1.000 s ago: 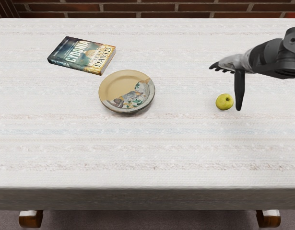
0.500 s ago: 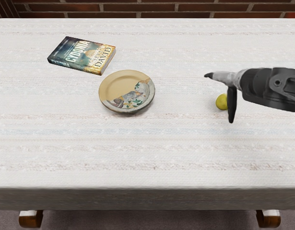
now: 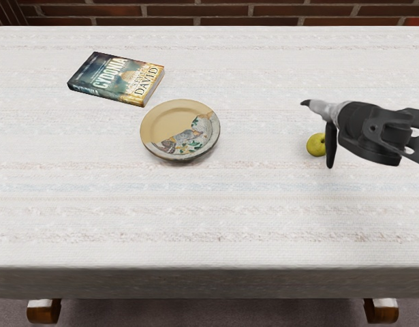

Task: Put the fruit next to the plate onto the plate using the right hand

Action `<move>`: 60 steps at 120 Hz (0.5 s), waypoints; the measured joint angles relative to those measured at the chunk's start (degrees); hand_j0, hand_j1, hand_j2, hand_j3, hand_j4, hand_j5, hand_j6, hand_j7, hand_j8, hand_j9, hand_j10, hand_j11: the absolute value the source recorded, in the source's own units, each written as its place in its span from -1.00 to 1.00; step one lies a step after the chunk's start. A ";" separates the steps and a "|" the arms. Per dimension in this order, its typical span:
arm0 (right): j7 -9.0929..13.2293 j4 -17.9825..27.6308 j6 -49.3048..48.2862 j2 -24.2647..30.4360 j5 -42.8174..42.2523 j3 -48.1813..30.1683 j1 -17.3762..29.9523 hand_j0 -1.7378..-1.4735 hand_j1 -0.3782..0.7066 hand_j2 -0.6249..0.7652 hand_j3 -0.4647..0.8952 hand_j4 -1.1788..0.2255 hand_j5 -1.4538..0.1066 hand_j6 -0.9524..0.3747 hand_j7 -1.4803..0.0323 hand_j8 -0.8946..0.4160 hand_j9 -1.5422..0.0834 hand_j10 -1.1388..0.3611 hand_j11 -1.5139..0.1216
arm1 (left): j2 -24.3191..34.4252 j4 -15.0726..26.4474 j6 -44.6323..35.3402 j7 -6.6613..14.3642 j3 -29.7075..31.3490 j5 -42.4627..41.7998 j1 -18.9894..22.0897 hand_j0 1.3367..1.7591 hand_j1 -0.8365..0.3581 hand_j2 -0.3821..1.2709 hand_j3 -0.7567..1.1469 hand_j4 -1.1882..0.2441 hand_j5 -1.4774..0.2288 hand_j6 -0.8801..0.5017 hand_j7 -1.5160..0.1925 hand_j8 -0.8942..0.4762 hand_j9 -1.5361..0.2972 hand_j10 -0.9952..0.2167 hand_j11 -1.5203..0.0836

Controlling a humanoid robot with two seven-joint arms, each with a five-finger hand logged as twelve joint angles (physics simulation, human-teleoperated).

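Though half hidden behind the open-fingered right hand (image 3: 328, 117), the apple (image 3: 315, 144) shows yellow-green.

glazed ceramic plate (image 3: 169, 120), woven tablecloth (image 3: 209, 218)

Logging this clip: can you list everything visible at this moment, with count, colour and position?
table: one, whitish woven cloth, fills most of the view
table feet: two, dark wood, bottom corners
brick wall: one, red-brown, along the top edge
book: one, dark cover with yellowish spine, far left of the table, behind the plate
plate: one, tan with a patterned part, left of centre
apple: one, yellow-green, on the table to the right of the plate and apart from it, partly hidden by the hand
right hand: one, grey and black, coming in from the right edge, fingers open, at the apple; contact cannot be told
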State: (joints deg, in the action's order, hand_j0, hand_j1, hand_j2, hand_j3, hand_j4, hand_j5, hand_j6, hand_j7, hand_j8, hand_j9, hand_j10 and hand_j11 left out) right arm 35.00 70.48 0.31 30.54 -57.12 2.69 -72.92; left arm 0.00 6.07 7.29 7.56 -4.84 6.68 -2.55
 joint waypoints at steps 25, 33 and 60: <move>0.00 -4.39 0.56 -3.25 -0.17 0.60 0.36 -0.40 -0.70 -0.13 -0.32 0.51 0.67 0.26 0.76 0.19 0.72 0.36 0.67 | 0.00 0.01 0.00 0.01 0.00 0.00 0.00 0.52 0.97 -0.54 -0.21 0.65 0.72 0.26 0.76 0.29 0.66 0.63 0.88; 0.00 -5.05 0.98 -3.72 -0.21 1.12 0.53 -0.40 -0.65 -0.14 -0.32 0.48 0.64 0.22 0.73 0.15 0.68 0.34 0.64 | 0.00 0.02 0.00 0.00 0.00 0.00 0.00 0.52 0.97 -0.54 -0.21 0.65 0.72 0.26 0.76 0.29 0.66 0.63 0.88; 0.00 -5.33 3.00 -5.53 -1.89 2.68 1.03 -0.40 -0.57 -0.15 -0.32 0.43 0.57 0.17 0.66 0.10 0.62 0.28 0.58 | 0.00 0.00 0.00 0.00 0.00 0.00 0.00 0.52 0.97 -0.54 -0.21 0.65 0.72 0.26 0.76 0.29 0.66 0.63 0.88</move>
State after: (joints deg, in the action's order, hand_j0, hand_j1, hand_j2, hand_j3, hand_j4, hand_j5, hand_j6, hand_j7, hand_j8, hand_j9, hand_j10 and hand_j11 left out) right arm 35.00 65.15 3.31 25.01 -59.01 5.38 -71.90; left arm 0.00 6.07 7.29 7.56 -4.84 6.68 -2.55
